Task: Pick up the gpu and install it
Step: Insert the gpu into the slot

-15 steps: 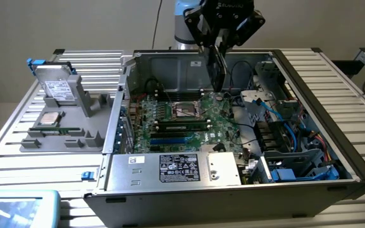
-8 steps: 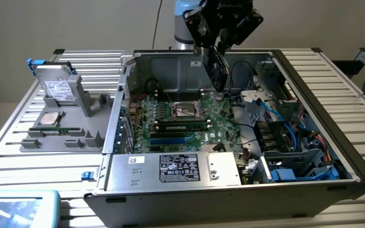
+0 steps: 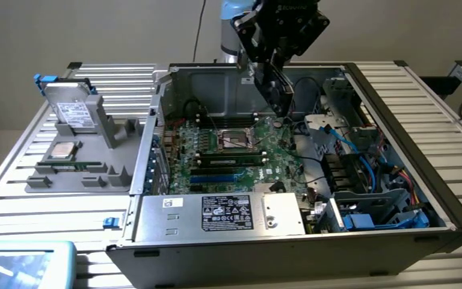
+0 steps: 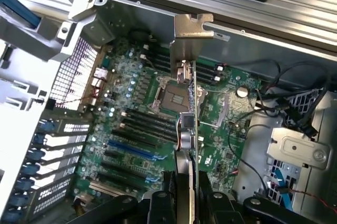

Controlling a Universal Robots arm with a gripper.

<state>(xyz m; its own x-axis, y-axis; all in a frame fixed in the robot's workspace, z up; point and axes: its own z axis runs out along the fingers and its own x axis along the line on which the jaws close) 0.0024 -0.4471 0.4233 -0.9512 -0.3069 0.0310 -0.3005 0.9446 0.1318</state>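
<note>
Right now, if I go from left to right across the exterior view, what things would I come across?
hard drive standing upright → processor socket inside the open case → gpu, held by the gripper → blue cables

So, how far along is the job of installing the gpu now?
Pickup looks done: the gripper is shut on the gpu, holding it on edge above the motherboard inside the open case. In hand: the card hangs over the board, seemingly clear of it. Left: it is not yet seated in any slot.
</note>
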